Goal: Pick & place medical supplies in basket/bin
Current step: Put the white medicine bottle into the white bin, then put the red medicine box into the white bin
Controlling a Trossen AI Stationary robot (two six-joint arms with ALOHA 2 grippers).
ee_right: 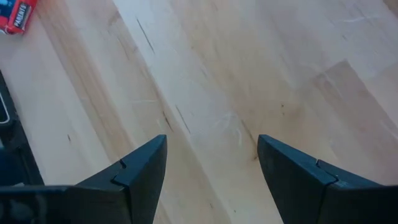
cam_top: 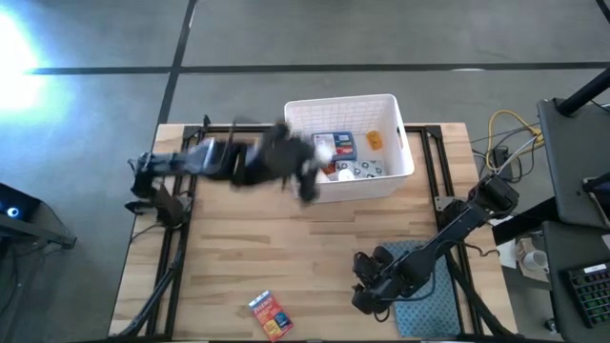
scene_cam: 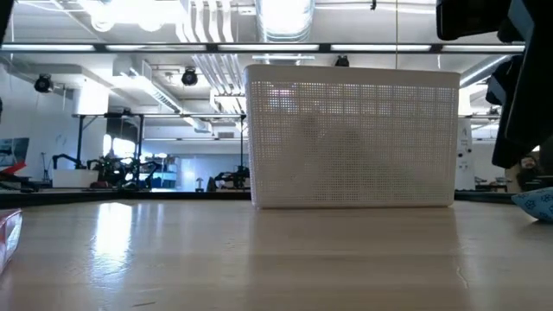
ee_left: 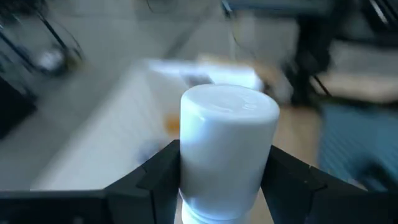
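My left gripper (cam_top: 310, 176) is at the left wall of the white basket (cam_top: 396, 110) and is shut on a white pill bottle (ee_left: 227, 143), which also shows in the high view (cam_top: 324, 150). The arm is blurred. The basket stands at the table's far middle and holds a blue box (cam_top: 341, 143), an orange item (cam_top: 374, 140) and white jars (cam_top: 362, 171). It also shows in the low view (scene_cam: 354, 138). An orange-red box (cam_top: 270, 314) lies flat near the table's near edge. My right gripper (cam_top: 367, 286) is open and empty over bare wood (ee_right: 211, 168). My left gripper pinches the white bottle by its two opposite sides (ee_left: 186, 171) between its two fingers. The bottle's capped end (ee_left: 229, 106) points away from the wrist, past the fingertips. The lower part of the bottle is hidden between the fingers.
A teal-grey cloth mat (cam_top: 434, 295) lies at the near right corner, under my right arm, and shows at the low view's right edge (scene_cam: 536, 203). The orange-red box also shows in the right wrist view (ee_right: 15, 15). Bare wood lies between the basket and the near edge.
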